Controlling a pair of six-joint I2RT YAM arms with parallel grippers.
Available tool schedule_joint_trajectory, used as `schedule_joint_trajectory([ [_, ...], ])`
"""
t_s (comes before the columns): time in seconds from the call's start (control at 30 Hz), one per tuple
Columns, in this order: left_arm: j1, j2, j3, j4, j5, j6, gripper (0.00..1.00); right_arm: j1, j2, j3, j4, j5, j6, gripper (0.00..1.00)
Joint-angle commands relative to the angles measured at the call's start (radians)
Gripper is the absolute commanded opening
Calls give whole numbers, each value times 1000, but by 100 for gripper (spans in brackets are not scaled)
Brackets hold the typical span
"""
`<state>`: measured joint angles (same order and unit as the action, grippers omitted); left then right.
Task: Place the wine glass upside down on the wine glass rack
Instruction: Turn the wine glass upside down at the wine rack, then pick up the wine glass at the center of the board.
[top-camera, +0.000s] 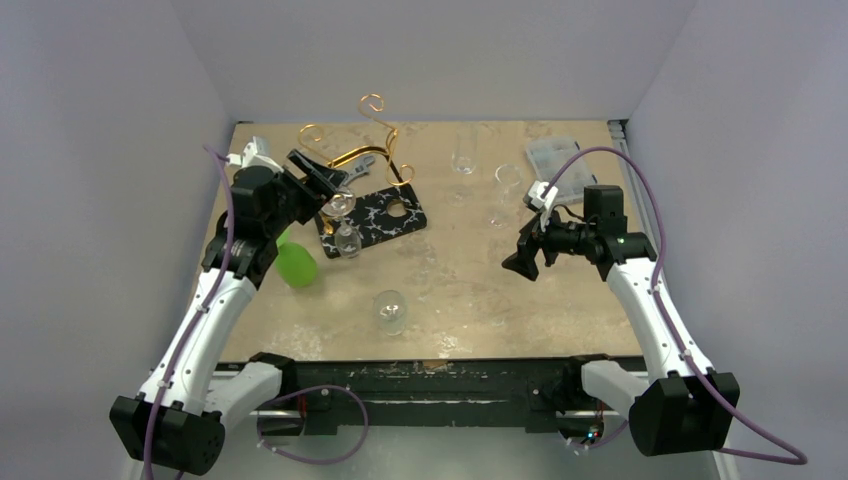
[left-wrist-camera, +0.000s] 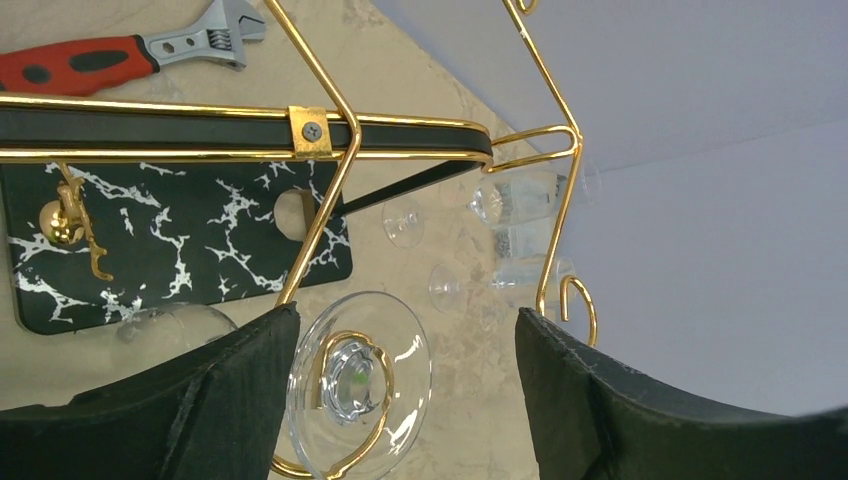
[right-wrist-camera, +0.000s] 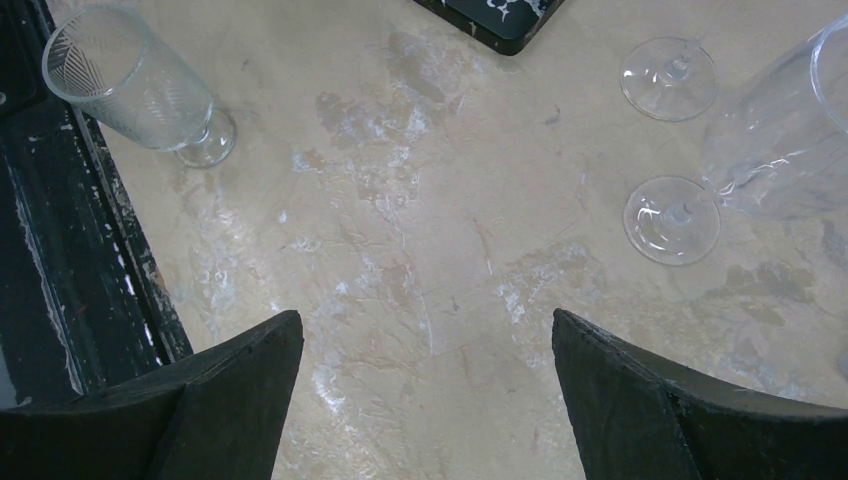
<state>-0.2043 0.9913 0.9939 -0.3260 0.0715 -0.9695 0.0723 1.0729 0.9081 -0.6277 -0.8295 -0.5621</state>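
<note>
Spanning the scene, a mottled beige table (top-camera: 470, 290) sits boxed by pale walls (top-camera: 430, 50). The left arm stretches forward, its gripper (top-camera: 330, 190) tilted over the rack (left-wrist-camera: 310, 130) with jaws apart. The wine glass (left-wrist-camera: 405, 355) hangs upside down in a scroll loop between its fingers, unclamped. The right gripper (top-camera: 522, 262), spread wide, points mostly sideways above the table.

wine glass rack (left-wrist-camera: 310, 130): arms cut off, top edge | tilted glass (right-wrist-camera: 780, 140): cut off, right edge
</note>
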Motion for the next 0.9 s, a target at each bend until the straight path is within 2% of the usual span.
schedule_joint_trajectory([
  [0.0,-3,3,63,13,-38,54,76,-2,-20,6,0,-16,-16,91],
  [0.87,-3,-14,152,-72,-162,200,77,-3,-19,3,-2,-18,-21,91],
])
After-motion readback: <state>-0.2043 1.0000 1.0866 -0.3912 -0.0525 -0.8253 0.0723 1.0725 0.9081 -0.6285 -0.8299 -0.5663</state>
